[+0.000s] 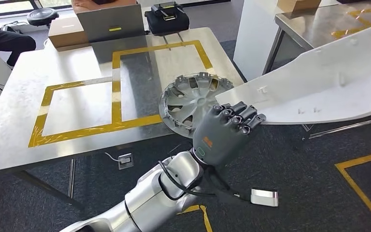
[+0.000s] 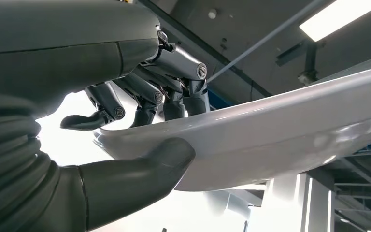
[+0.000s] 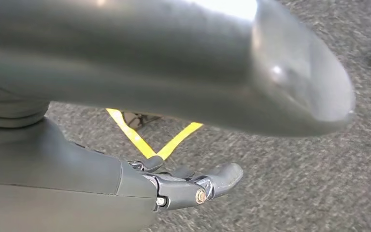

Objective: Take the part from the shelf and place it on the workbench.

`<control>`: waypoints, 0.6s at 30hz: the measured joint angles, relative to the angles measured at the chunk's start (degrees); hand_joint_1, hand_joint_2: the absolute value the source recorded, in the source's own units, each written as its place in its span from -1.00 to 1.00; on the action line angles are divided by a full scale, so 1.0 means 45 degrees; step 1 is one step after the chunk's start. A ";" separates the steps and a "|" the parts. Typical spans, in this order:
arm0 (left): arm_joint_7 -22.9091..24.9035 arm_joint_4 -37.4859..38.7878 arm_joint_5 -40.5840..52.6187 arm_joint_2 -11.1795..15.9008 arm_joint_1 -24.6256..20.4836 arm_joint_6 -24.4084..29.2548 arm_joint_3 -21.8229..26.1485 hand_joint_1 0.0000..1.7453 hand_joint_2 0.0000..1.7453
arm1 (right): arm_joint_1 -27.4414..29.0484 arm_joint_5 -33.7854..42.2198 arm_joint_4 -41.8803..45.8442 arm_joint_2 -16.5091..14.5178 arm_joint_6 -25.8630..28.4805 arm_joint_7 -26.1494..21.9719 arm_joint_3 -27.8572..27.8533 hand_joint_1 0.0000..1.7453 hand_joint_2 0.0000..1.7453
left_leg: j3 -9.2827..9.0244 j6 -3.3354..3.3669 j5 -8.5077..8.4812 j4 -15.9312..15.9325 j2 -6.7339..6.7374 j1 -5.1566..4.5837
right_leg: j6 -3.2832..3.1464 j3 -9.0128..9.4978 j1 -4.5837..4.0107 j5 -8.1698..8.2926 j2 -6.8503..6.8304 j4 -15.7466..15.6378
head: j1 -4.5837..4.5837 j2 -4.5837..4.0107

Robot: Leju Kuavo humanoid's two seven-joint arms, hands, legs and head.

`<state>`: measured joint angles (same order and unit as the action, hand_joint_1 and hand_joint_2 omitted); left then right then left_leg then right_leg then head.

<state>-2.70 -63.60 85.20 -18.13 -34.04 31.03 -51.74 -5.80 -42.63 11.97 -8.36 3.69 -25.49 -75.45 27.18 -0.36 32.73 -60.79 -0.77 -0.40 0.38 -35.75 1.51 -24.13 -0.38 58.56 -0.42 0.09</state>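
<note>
The part is a long white curved panel (image 1: 328, 82) that reaches from the right edge toward the middle of the head view. My left hand (image 1: 224, 133) grips its near end, fingers (image 2: 174, 92) curled over the top face and the thumb (image 2: 149, 166) pressed under the white panel (image 2: 280, 140). That end hangs over the front right corner of the metal workbench (image 1: 77, 104), which is marked with yellow tape rectangles. My right hand (image 3: 101, 181) hangs over grey floor, its thumb well apart from the fingers, with nothing in it.
A silver hubcap (image 1: 193, 101) lies on the workbench corner, partly under the panel's end. A cardboard box (image 1: 67, 31), a grey case (image 1: 111, 21) and a black device (image 1: 166, 19) stand at the far edge. A second metal table (image 1: 319, 24) stands at right. A seated person (image 1: 5, 38) is at far left.
</note>
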 joint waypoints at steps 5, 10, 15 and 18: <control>-0.0029 0.0098 -0.0177 0.0075 0.0030 0.0011 0.0000 1.00 1.00 | -0.0001 0.0013 0.0001 0.0002 0.0000 0.0038 0.0000 -1.00 -1.00 | 0.1975 -0.0172 0.1110 -0.2811 0.0029 0.0103 | -0.0094 0.0066 0.0008 -0.0152 0.0012 0.0006 | -0.0036 0.0000; 0.0056 0.0149 -0.0275 0.0107 0.0027 0.0011 0.0002 1.00 1.00 | -0.0004 0.0018 0.0001 -0.0002 0.0000 0.0153 0.0000 -1.00 -1.00 | 0.1356 -0.0022 -0.0786 0.0087 0.0071 0.0116 | 0.0175 0.0189 0.0042 -0.0315 0.0078 0.0086 | -0.0045 0.0000; 0.0329 0.0186 -0.0180 0.0101 0.0031 0.0090 0.0022 1.00 1.00 | -0.0002 0.0135 0.0001 -0.0002 -0.0002 0.0158 -0.0001 -1.00 -1.00 | 0.1288 0.0130 -0.1121 0.0286 0.0079 0.0126 | -0.0051 0.0225 -0.0024 -0.0366 0.0087 0.0088 | -0.0034 0.0000; 0.0645 0.0192 0.0166 0.0117 0.0020 0.0504 0.0114 1.00 1.00 | -0.0004 0.0150 0.0001 -0.0001 0.0000 0.0108 -0.0005 -1.00 -1.00 | 0.1285 0.0235 -0.1100 0.0286 0.0076 0.0115 | -0.0072 0.0299 -0.0031 -0.0292 0.0097 -0.0047 | -0.0030 0.0000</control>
<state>0.20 -62.74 85.95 -17.60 -33.94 33.30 -51.22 -5.81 -41.96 11.98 -8.37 3.69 -25.00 -75.47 32.96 0.70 27.78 -59.50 -0.43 0.11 0.05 -34.40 1.37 -25.44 0.06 58.35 -0.55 0.09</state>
